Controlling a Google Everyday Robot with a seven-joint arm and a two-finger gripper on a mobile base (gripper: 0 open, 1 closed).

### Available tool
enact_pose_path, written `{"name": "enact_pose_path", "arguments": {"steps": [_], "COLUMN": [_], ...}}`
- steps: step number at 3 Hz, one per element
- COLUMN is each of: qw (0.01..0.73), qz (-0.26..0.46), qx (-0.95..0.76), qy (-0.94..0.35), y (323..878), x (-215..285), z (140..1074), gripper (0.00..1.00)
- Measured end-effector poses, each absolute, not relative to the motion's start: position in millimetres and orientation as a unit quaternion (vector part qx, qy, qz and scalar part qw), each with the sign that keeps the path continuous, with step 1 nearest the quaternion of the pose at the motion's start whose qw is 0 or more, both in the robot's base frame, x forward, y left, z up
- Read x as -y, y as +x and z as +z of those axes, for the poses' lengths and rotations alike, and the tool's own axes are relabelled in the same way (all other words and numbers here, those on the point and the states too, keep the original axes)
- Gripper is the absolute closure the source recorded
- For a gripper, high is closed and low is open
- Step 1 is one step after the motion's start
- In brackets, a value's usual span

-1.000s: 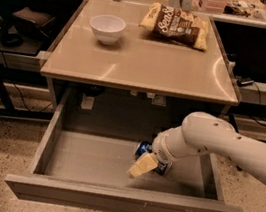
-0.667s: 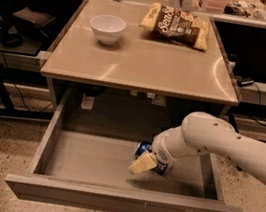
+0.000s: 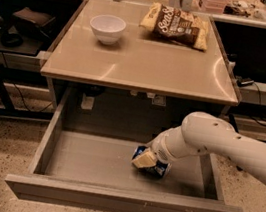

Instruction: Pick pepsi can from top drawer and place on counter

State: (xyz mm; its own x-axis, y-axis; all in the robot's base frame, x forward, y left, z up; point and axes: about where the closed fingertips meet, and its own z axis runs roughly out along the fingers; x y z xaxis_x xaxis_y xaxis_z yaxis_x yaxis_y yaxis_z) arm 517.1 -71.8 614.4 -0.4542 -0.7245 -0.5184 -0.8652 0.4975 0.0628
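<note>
The hand [image 3: 145, 159] is set against the pepsi can [image 3: 159, 169] inside the open top drawer [image 3: 88, 159]; its grip cannot be told.

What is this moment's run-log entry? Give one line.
gripper: in open grey top drawer, at small blue metal pepsi can | can: inside drawer | glossy tan counter: can not yet there

Can [image 3: 160, 169]: blue, small, seems to lie on its side on the drawer [image 3: 88, 159] floor, right of centre. Drawer: grey, shallow, pulled open. Counter [image 3: 145, 64]: glossy tan, above drawer's rear. Hand [image 3: 145, 158] at the can.
</note>
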Motion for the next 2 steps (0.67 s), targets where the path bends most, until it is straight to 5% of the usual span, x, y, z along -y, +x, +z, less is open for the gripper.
{"name": "enact_pose_path", "arguments": {"steps": [1, 2], "qw": [0.218, 0.236], "qz": [0.161, 0.15], "qx": [-0.837, -0.829], "qy": [-0.475, -0.484], "y": [517, 534], "x": [72, 81], "z": [615, 643], "gripper": [0.89, 1.0]}}
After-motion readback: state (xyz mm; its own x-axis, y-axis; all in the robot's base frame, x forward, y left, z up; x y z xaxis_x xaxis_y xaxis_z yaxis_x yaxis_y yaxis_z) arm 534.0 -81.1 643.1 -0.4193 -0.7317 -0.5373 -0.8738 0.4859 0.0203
